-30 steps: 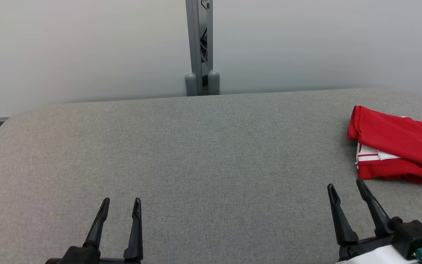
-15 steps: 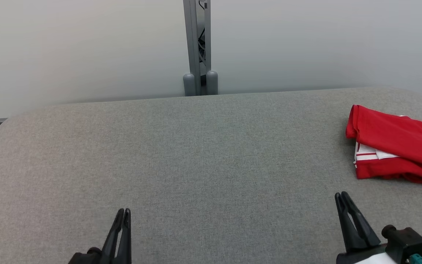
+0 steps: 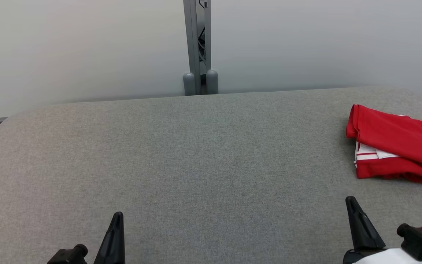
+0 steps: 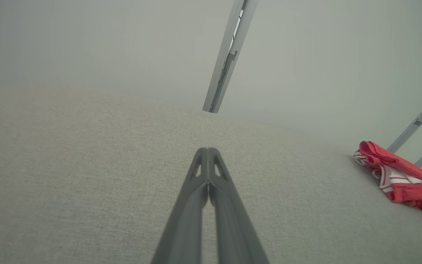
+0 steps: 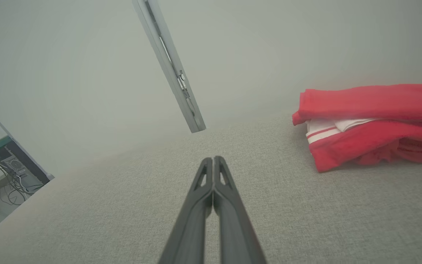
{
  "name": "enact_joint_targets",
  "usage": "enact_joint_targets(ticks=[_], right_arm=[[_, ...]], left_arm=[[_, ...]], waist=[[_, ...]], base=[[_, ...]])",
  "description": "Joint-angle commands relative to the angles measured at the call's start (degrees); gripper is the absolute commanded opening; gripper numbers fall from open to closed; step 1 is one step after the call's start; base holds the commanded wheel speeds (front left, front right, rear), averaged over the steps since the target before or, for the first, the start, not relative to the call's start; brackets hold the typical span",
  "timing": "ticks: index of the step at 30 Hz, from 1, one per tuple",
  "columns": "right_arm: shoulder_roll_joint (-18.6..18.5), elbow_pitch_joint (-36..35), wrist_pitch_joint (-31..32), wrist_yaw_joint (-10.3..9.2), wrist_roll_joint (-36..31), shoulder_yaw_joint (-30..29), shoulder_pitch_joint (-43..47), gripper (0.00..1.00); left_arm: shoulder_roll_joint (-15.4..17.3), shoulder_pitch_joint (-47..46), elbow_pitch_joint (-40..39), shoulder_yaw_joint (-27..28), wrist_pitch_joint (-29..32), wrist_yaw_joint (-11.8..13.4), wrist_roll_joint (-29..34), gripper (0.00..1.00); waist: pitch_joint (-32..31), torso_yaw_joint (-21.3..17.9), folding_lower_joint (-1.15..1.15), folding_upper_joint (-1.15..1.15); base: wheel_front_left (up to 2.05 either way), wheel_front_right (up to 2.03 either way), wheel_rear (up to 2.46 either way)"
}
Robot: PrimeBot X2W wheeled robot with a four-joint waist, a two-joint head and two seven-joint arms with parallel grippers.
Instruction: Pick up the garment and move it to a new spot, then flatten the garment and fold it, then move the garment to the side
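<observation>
The garment point(image 3: 398, 146) is a red piece with white striped trim, folded into a bundle at the far right of the grey table point(image 3: 203, 154). It also appears in the left wrist view as the garment point(image 4: 401, 178) and in the right wrist view as the garment point(image 5: 372, 124). My left gripper point(image 3: 117, 217) sits at the lower left, shut with nothing in it, fingers pressed together point(image 4: 208, 152). My right gripper point(image 3: 351, 201) is at the lower right, just in front of the garment and apart from it, also shut and empty point(image 5: 213, 161).
A grey metal post point(image 3: 198, 47) with two round feet stands behind the table against pale wall panels. The table's far corners are rounded. A desk with cables point(image 5: 2, 172) shows at the left in the right wrist view.
Both grippers have gone from open to shut and drawn back toward the bottom of the head view. The garment has not moved.
</observation>
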Motion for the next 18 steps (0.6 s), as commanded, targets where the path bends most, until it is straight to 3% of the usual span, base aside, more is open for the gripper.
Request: enact_joint_targets(ticks=[1,18], right_arm=[[-0.6,-0.5,0.7,0.00,3.3,-0.7,-1.8,0.00],[-1.0,1.4,4.8,0.00,19.3,-3.2,-4.7,0.00]], left_arm=[[0.4,-2.3,-0.2,0.5,0.4,-0.5,-3.2,0.00],[0.9,-6.5,2.5,2.4,3.5,-2.8,-19.2,0.00]], waist=[[0.0,0.0,0.00,0.00],[0.3,0.1,0.00,0.00]], base=[[0.00,0.00,0.00],[0.00,0.00,0.00]])
